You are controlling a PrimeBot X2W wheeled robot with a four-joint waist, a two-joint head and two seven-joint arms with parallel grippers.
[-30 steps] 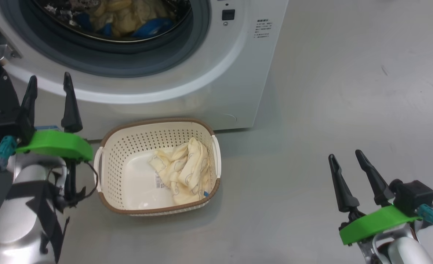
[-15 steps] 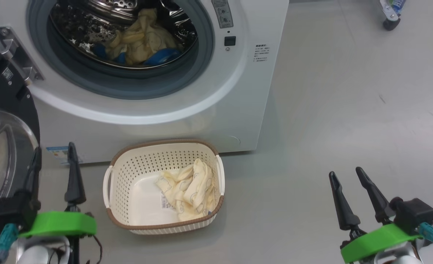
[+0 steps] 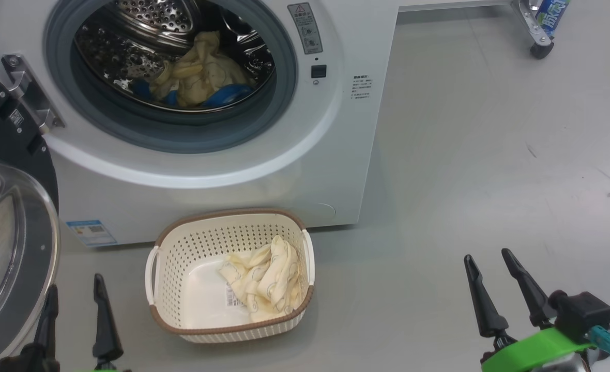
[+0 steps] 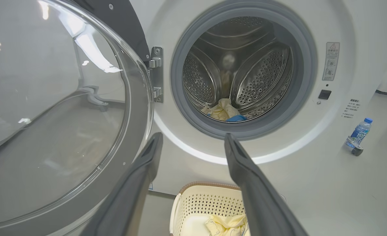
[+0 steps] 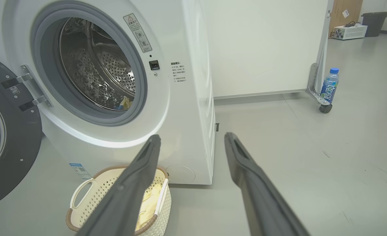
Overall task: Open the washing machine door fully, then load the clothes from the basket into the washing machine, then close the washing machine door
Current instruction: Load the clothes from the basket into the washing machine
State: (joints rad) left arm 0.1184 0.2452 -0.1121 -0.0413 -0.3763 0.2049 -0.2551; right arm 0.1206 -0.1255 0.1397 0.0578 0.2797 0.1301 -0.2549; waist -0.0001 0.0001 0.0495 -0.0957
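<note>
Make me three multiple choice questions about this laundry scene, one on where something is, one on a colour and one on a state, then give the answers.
1. Where does the basket stand relative to the washing machine? A on top of it; B on the floor in front of it; C inside its drum.
2. What colour is the basket's rim? A green; B brown; C blue.
3. How is the washing machine door? A latched shut; B lying flat on the floor; C swung open.
Answers: B, it sits on the floor below the mouth; B, a brown band tops the cream walls; C, it hangs from its hinge, leaving the mouth uncovered.
</note>
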